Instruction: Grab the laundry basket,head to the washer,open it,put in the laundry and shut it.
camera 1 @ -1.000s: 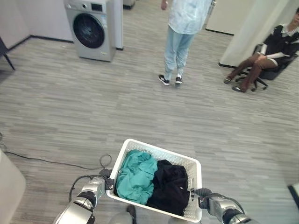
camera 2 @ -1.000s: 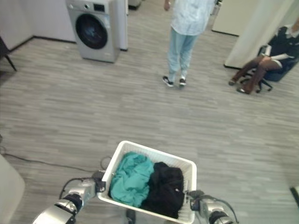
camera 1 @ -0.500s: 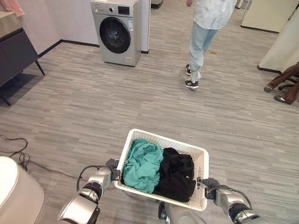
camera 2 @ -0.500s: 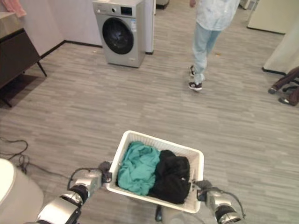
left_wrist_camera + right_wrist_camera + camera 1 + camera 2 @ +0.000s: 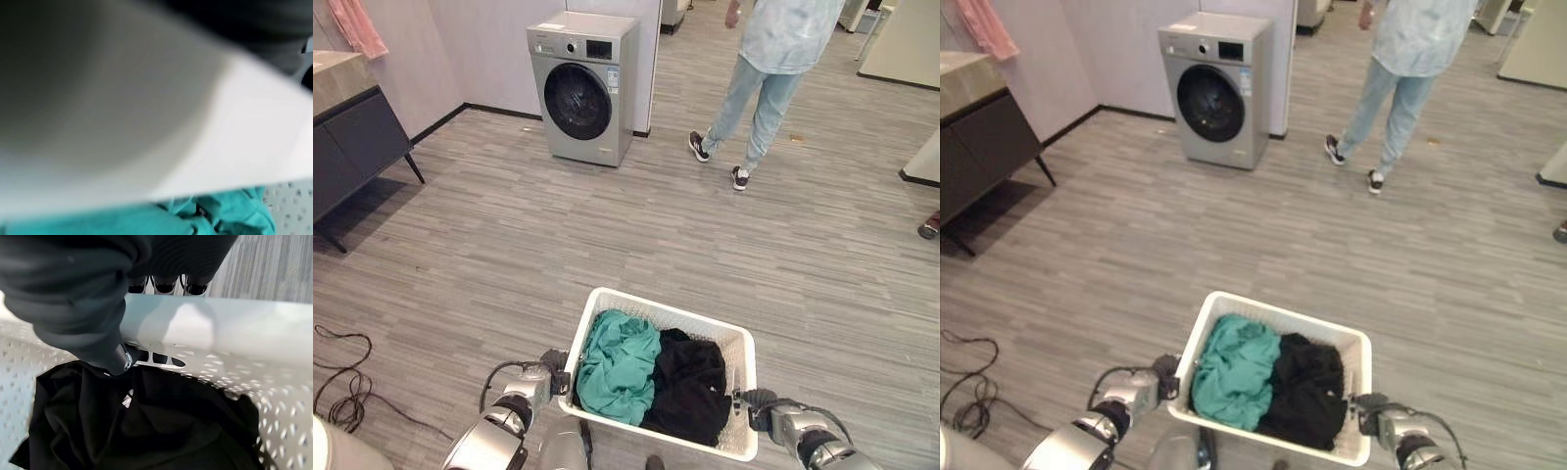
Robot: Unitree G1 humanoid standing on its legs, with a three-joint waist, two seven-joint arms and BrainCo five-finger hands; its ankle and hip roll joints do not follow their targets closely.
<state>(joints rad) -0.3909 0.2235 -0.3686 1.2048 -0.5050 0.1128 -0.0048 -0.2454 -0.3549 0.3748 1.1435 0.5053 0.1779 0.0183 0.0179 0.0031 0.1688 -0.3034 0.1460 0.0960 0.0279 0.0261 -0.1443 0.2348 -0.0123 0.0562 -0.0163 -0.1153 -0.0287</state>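
Laundry basket (image 5: pixel 738 345) carried, washer (image 5: pixel 583 86) far ahead.
Right robot hand (image 5: pixel 122 303) curled on rim; left robot hand (image 5: pixel 548 377) grip unclear; person (image 5: pixel 766 78) beside washer.

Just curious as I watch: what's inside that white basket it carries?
Inside the basket lie a teal garment on the robot's left and a black garment on its right. Anything under them is covered.

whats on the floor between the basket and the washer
Bare grey plank floor lies between the white laundry basket and the washer, as both eye views show. The person stands off to the washer's right, outside that stretch.
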